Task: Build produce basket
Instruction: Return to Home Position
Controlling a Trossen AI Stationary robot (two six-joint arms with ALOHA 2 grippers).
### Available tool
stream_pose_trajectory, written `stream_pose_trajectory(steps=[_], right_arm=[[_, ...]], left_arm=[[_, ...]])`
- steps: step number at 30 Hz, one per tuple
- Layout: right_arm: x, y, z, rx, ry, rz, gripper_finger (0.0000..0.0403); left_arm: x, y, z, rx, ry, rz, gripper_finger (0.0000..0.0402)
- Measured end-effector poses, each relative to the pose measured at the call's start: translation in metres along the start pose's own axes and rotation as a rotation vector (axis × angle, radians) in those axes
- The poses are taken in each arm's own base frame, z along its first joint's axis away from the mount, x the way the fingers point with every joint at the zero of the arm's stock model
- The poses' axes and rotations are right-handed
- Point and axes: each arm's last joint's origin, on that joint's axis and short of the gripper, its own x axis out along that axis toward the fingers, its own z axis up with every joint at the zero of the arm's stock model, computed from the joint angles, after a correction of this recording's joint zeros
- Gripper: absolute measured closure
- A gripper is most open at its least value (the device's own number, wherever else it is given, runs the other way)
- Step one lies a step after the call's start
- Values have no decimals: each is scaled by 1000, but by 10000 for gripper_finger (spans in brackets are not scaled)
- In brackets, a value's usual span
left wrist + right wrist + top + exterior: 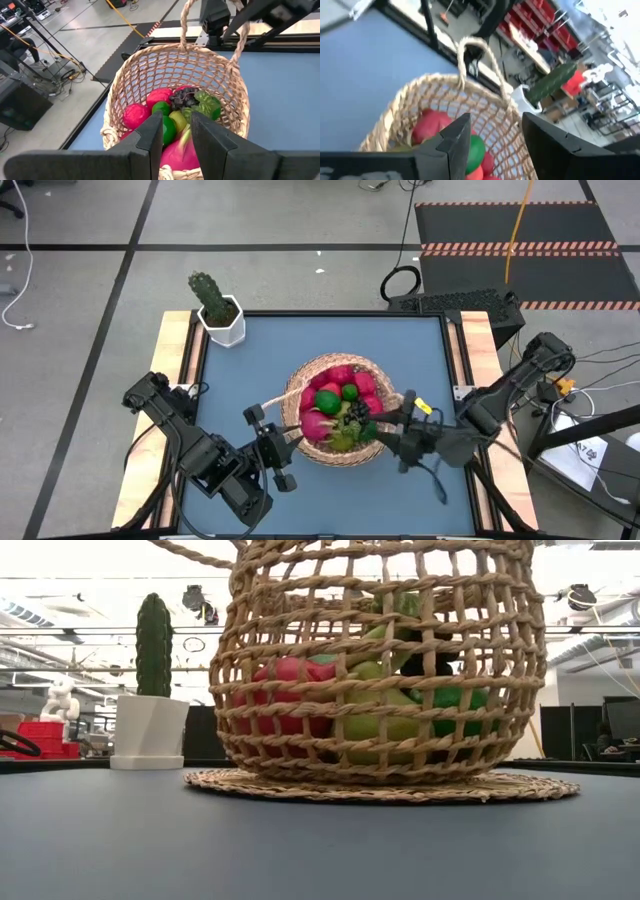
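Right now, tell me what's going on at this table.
The large round tan woven wicker basket stands mid-table on the blue table top. It is already loaded with produce: red and pink fruit, green limes and a dark grape bunch. Both grippers are open and hold nothing. The left gripper hovers at the basket's near left side, the right gripper at its near right side. A green cactus in a white pot stands at the far left corner.
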Motion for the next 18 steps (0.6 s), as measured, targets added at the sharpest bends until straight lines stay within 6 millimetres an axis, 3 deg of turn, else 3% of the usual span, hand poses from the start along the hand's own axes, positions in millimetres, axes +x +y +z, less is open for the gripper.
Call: stream_pose_trajectory(steps=[5,10,18], right_arm=[[-25,-7,7,50,-72,-11,231],[-56,-15,11,231,-165,63,232],[-87,7,3,301,-175,428,273]], left_arm=[[0,-1,1,-14,-9,-2,300],[0,-3,4,-9,-28,-16,300],[0,-4,5,-6,-32,-19,300]])
